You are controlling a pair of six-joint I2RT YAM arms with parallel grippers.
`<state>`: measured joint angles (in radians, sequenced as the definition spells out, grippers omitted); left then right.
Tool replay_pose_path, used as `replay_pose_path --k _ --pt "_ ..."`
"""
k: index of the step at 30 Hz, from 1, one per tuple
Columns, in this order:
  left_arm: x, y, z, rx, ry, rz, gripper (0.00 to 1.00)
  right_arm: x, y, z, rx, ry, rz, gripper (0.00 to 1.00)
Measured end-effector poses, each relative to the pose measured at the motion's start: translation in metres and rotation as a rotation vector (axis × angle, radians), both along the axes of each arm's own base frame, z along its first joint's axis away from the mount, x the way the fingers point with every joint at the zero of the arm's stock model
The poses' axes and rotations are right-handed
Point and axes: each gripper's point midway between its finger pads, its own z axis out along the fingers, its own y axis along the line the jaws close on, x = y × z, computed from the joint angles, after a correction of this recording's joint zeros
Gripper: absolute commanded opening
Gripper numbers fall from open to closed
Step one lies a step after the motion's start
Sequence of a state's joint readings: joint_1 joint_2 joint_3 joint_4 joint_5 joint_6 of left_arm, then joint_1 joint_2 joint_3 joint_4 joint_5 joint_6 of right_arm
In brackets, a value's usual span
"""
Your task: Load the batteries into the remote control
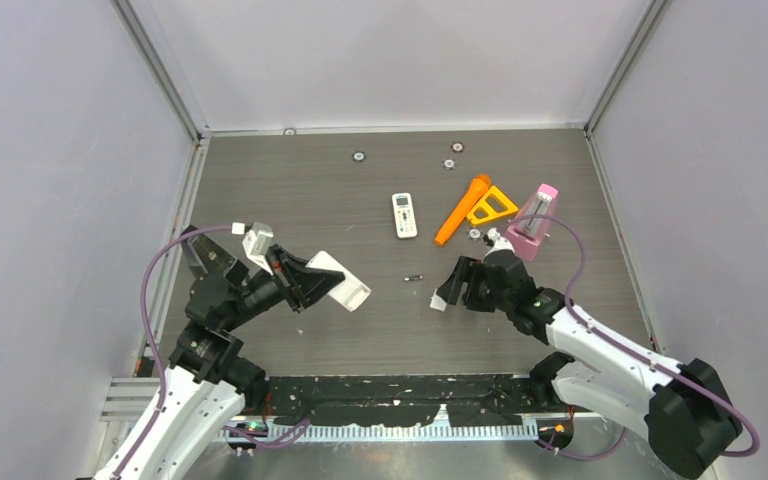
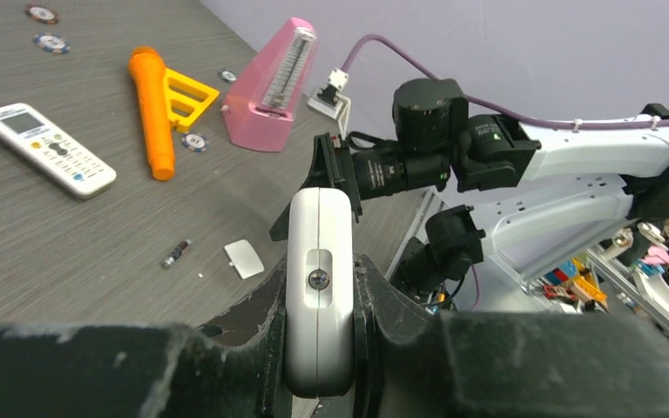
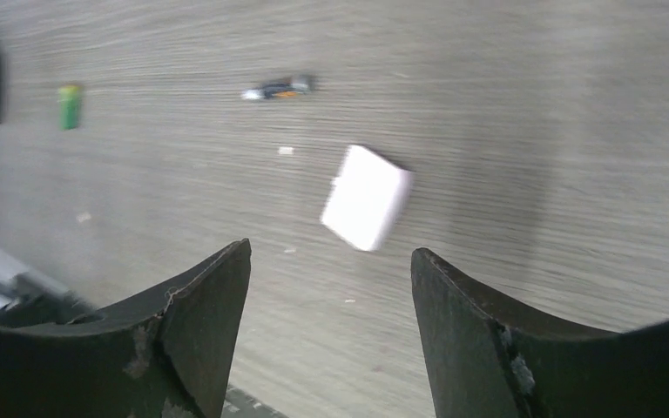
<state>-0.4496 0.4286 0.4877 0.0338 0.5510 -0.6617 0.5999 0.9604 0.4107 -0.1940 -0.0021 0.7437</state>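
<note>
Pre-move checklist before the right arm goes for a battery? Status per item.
1. left gripper clamped on held remote: ok
2. right gripper open, nothing between the fingers: ok
3. battery cover off the remote, on the table, clear of the fingers: ok
4. dark battery lying free on the table: ok
5. green battery in view, lying free: ok
6. Remote's battery bay facing the right arm, and empty: cannot tell
</note>
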Motion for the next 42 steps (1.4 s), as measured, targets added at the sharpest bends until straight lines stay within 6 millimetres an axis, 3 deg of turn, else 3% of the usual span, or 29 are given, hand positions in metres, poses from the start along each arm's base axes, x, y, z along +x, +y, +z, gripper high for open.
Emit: replay_pose_path --k 4,7,12,16,19,28,38,42 --pt "-0.010 -0.004 0.007 -0.007 -0.039 -0.056 0.00 -0.004 0.030 0.047 0.145 -0.107 0.162 0.74" --pt "-0.019 -0.008 0.011 -0.015 -0.060 -0.119 0.00 -0.017 0.065 0.102 0.309 -0.221 0.345 0.77" --pt "-0.033 -0.013 0.026 -0.037 -0.088 -0.204 0.00 -0.067 0.115 0.216 0.530 -0.463 0.683 0.78" --pt "-0.042 -0.014 0.042 -0.068 -0.117 -0.248 0.00 -0.105 0.135 0.274 0.611 -0.601 0.859 0.78" --pt "-0.048 -0.015 0.051 -0.088 -0.133 -0.280 0.00 -0.117 0.146 0.284 0.612 -0.636 0.919 0.78" --pt "-0.053 -0.016 0.060 -0.126 -0.115 -0.308 0.00 -0.121 0.174 0.243 0.489 -0.545 0.984 0.71" --pt "-0.052 -0.015 0.071 -0.182 -0.109 -0.290 0.00 -0.118 0.184 0.244 0.497 -0.519 0.957 0.23" --pt "-0.049 -0.014 0.071 -0.210 -0.056 -0.278 0.15 -0.119 0.185 0.248 0.516 -0.523 0.957 0.07"
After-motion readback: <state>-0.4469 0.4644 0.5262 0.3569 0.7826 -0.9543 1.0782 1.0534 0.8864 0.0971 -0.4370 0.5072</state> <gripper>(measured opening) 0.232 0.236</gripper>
